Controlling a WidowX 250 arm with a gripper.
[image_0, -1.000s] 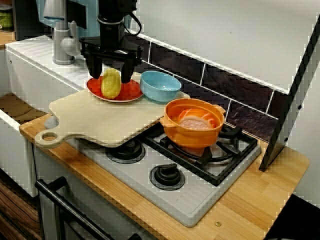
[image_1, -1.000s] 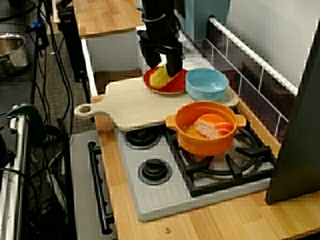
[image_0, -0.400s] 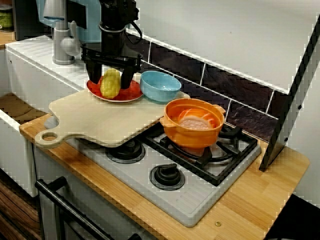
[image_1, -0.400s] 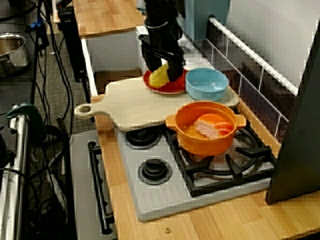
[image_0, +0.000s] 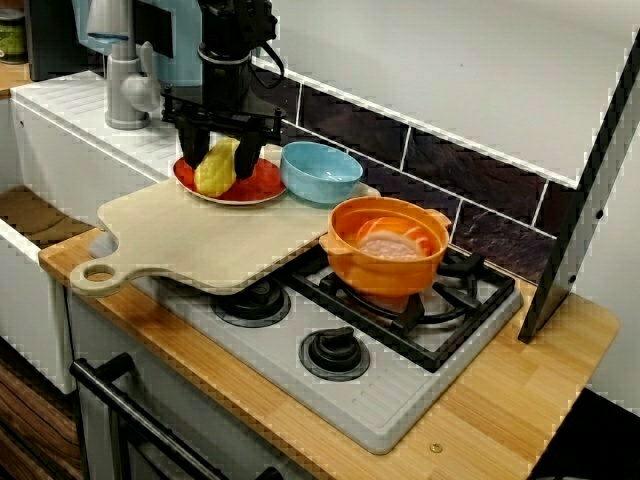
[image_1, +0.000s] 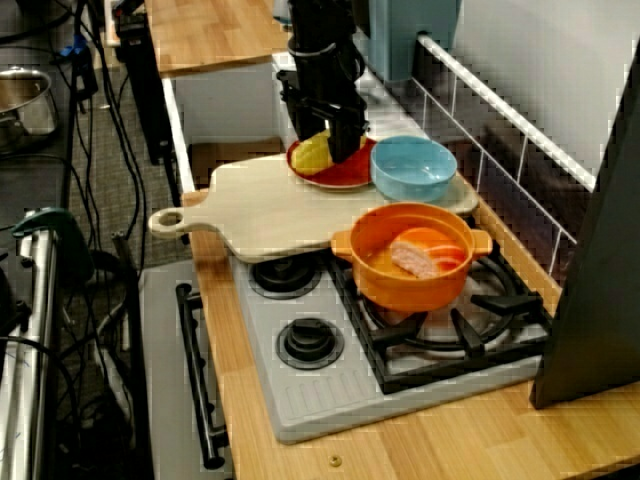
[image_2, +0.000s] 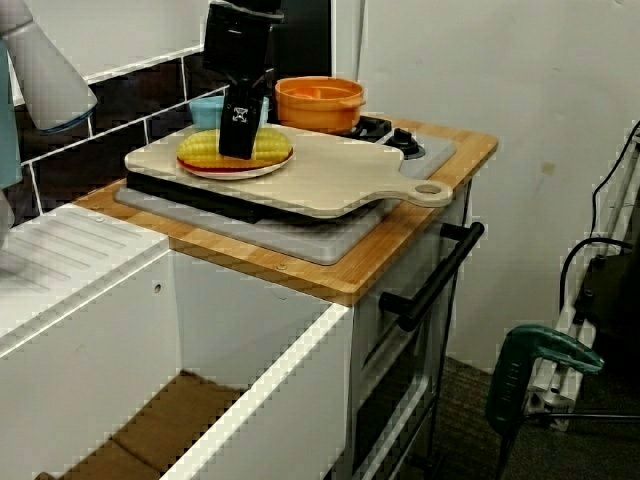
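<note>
Wooden countertop (image_0: 520, 400), cutting board (image_0: 190, 245) across the stove (image_0: 400, 395). Against a second ago I see the gripper (image_0: 218, 164) lower and the corn cob (image_0: 213, 176) turned a little on the red plate (image_0: 262, 184), fingers clamped either side. Blue bowl (image_0: 320, 172) sits just beside the plate; bare board in front. Arm hangs vertical.

hand (image_0: 218, 163) lower, corn (image_0: 213, 176) turned a little on red plate (image_0: 262, 183)

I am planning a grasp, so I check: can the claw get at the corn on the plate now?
Probably yes. The claw hangs right over the corn, one finger on each side, and nothing lies between them. The bowl stands off to the side, out of the way.
</note>
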